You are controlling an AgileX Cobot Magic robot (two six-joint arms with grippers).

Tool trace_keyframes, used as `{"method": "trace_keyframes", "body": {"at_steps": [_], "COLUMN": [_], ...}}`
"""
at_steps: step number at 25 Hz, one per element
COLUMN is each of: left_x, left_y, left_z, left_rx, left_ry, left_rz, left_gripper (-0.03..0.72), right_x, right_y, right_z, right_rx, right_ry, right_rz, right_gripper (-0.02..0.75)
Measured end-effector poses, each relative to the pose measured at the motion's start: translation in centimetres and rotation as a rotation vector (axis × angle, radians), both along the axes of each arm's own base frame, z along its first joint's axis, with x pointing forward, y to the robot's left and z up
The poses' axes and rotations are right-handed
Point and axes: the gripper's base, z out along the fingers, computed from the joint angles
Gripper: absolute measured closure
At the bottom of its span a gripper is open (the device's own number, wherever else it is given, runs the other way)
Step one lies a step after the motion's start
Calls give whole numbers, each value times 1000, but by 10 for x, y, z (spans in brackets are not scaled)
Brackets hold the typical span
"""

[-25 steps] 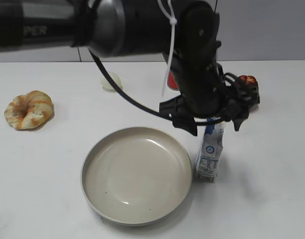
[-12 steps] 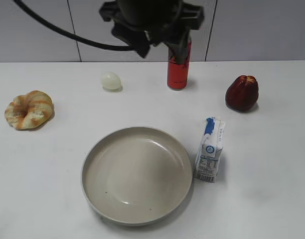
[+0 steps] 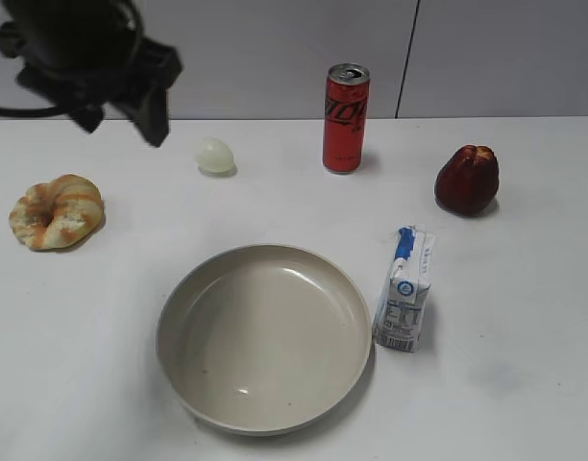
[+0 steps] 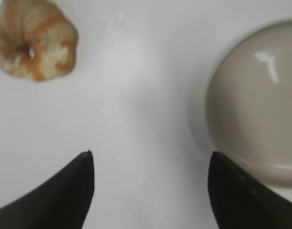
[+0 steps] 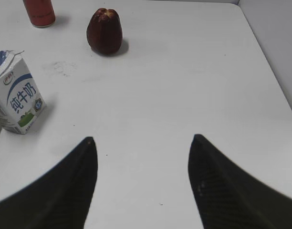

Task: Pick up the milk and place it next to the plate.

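Observation:
The milk [image 3: 404,288], a small white carton with a blue top, stands upright on the table just right of the plate [image 3: 265,336], close to its rim. It also shows at the left of the right wrist view [image 5: 17,98]. The plate is a wide cream-beige dish, empty; its edge shows in the left wrist view [image 4: 255,105]. My left gripper [image 3: 121,110] is raised at the far left, open and empty [image 4: 151,155]. My right gripper [image 5: 143,138] is open and empty over bare table to the right of the milk; it is out of the exterior view.
A glazed bread ring [image 3: 56,211] lies at the left [image 4: 34,40]. A pale egg [image 3: 215,155], a red can [image 3: 346,117] and a dark red fruit [image 3: 467,179] stand along the back. The table's right edge [image 5: 267,62] shows in the right wrist view.
My left arm has risen from over the milk and swung to the far left. The milk stays standing beside the plate.

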Motion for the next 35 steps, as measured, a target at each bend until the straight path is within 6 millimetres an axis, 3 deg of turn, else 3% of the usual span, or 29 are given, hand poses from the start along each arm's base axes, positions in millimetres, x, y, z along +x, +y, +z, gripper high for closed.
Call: {"method": "trace_keyframes", "body": {"at_steps": [3, 10, 18, 22, 26, 35], "left_x": [-36, -119, -191, -215, -229, -236], "left_y": [29, 80, 105, 116, 122, 120], "left_z": [-18, -34, -34, -41, -36, -33], "left_rx": [43, 48, -71, -108, -152, -215], "left_ry": [67, 24, -182, -323, -443, -469], "left_rz": [27, 73, -41, -67, -71, -70], "left_gripper": [130, 134, 92, 83, 88, 98], "right_x": [0, 0, 0, 0, 0, 0], "right_y": [0, 0, 0, 0, 0, 0], "right_z": [0, 0, 0, 0, 0, 0], "right_rx": [0, 0, 0, 0, 0, 0], "right_ry": [0, 0, 0, 0, 0, 0], "right_rz": [0, 0, 0, 0, 0, 0], "right_gripper": [279, 279, 279, 279, 279, 279]}}
